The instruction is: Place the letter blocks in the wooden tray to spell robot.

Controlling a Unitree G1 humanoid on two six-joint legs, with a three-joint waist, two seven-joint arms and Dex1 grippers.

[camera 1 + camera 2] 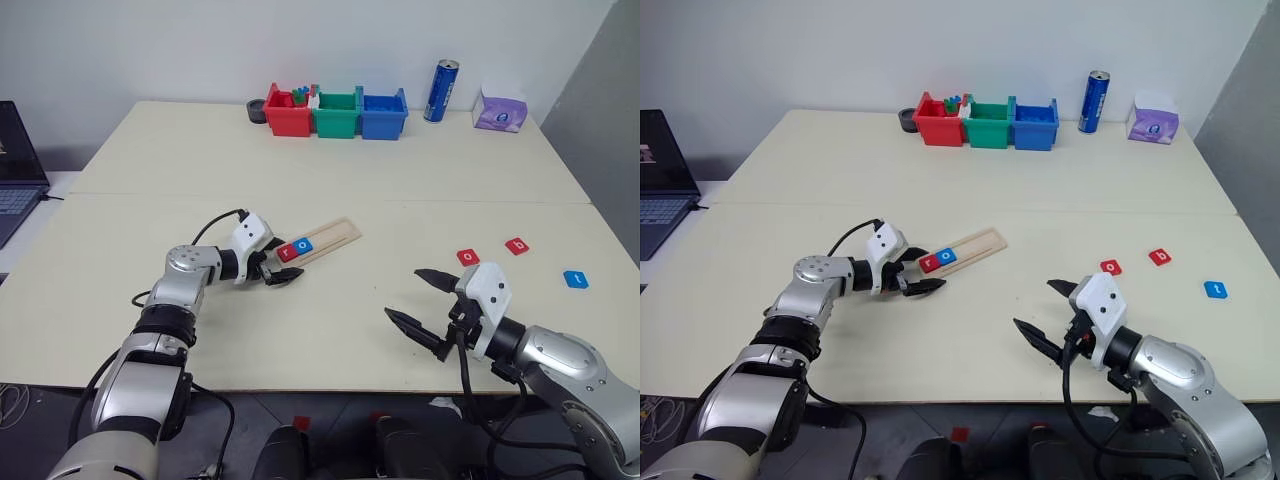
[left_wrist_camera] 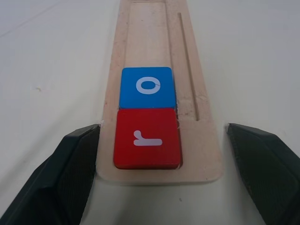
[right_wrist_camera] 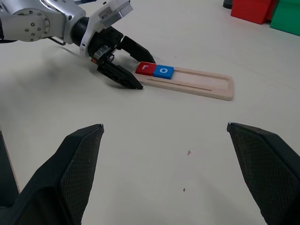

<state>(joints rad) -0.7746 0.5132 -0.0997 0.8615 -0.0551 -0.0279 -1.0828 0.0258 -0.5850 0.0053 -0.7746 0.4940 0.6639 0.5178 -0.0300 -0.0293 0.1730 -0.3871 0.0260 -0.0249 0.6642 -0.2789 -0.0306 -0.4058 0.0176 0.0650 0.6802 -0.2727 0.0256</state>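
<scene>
- Two letter blocks are seated in the wooden tray (image 1: 335,235): red r (image 2: 147,138) at its near end, blue o (image 2: 147,87) touching it.
- Next, b (image 1: 517,245) is best picked squarely and seated flush against o.
- Left gripper (image 1: 279,268) is spread wide around the tray's end, holding nothing.
- Right gripper (image 1: 420,300) is spread wide, empty, near the loose o (image 1: 468,257) and t (image 1: 575,279).

From the head, your two eye views look forward and down over the table (image 1: 330,170), far enough to see the bins (image 1: 336,113) at the back. Both show the same scene. Your left wrist view sits very close to the tray (image 2: 197,140) and looks along it. Your right wrist view looks low across the table from farther off and also sees the tray.
</scene>
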